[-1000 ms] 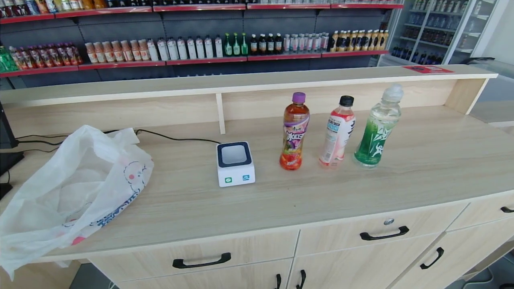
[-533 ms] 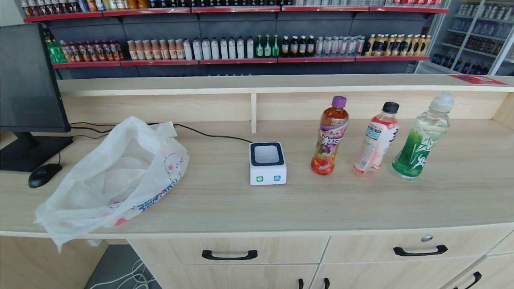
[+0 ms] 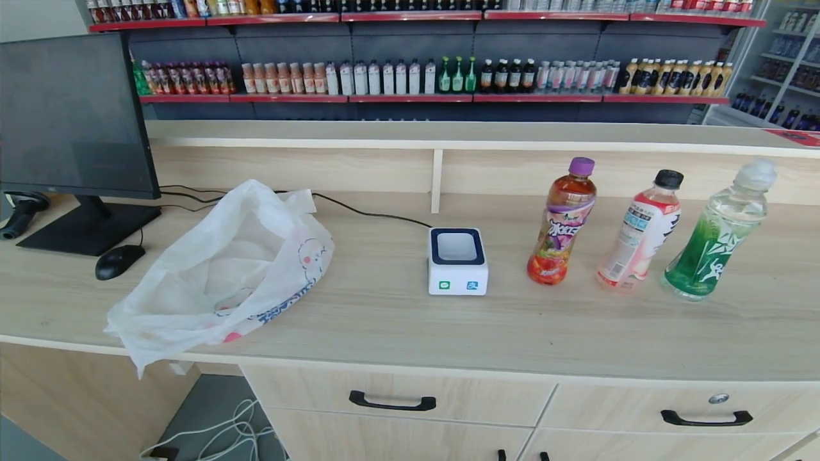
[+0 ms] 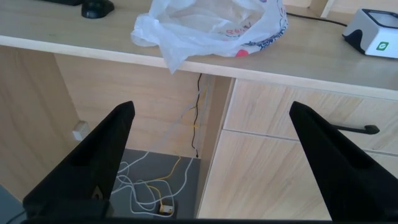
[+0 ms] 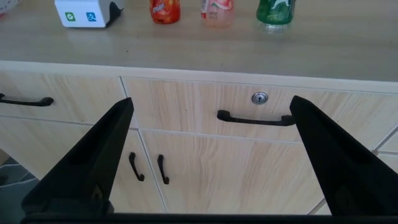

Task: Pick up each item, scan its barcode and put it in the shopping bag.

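Three bottles stand upright in a row on the wooden counter: an orange-red bottle with a purple cap, a pink-labelled bottle with a black cap, and a green bottle with a clear cap. Left of them sits the white barcode scanner. A white plastic shopping bag lies crumpled at the counter's left. My left gripper hangs open below the counter edge, facing the bag. My right gripper is open in front of the drawers, below the bottles.
A dark monitor and a black mouse stand at the counter's far left, with cables running to the scanner. A raised ledge backs the counter. Drawers with black handles lie under it. Cables trail on the floor.
The head camera has swung, shifting the whole picture to the right and bringing the monitor and mouse into view. The bottles, scanner and bag have not moved on the counter.
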Tool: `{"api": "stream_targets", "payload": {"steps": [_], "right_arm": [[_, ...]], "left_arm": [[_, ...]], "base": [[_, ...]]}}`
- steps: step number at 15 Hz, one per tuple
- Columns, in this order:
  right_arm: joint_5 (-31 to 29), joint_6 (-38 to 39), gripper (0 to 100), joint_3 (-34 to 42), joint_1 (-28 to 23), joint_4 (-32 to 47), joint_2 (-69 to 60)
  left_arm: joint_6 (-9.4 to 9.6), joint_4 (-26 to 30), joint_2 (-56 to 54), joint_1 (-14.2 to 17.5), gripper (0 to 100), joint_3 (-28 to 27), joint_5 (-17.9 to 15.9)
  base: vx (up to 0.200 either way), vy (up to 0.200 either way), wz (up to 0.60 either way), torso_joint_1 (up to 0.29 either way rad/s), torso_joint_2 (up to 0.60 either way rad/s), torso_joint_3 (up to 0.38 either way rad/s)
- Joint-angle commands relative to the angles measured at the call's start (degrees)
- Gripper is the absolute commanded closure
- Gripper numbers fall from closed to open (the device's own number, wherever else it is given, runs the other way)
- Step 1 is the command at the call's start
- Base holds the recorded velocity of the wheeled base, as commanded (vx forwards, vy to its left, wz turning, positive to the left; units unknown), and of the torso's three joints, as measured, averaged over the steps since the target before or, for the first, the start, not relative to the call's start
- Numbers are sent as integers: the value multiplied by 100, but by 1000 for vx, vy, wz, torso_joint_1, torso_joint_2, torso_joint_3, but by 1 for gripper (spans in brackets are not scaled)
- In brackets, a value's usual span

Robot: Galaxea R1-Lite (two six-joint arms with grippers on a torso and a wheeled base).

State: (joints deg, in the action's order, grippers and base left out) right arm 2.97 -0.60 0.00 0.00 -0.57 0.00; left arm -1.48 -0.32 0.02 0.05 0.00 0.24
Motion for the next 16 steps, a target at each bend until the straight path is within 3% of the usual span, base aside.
{"api": "stream_targets", "payload": {"steps": [1,2,5,6,9,10,16], "right_arm": [[107,42,0,-352,44,-268,185],[142,86,0,-888,149,-479,1116],[142,490,0,-1529,281,-2518,3410],[142,482,0,-1494,448,-4777,5115],[142,165,0,-1336,1046,-7818,7453],[142,69,0,-1406,1143,-8389,7980],[142,-72,0,-2083,1503,-8943,9466]], "left_arm": [[-2,-3,6,4,0,0,2],[-2,-3,6,4,0,0,2],[16,-3,-2,4,0,0,2],[24,-12,-2,-5,0,0,2],[7,-3,6,4,0,0,2],[7,-3,6,4,0,0,2],[24,-3,6,4,0,0,2]], "base": [[0,0,0,0,0,0],[0,0,0,0,0,0],[0,0,0,0,0,0],[0,0,0,0,0,0],[0,0,0,0,0,0],[0,0,0,0,0,0],[0,0,0,0,0,0]]}}
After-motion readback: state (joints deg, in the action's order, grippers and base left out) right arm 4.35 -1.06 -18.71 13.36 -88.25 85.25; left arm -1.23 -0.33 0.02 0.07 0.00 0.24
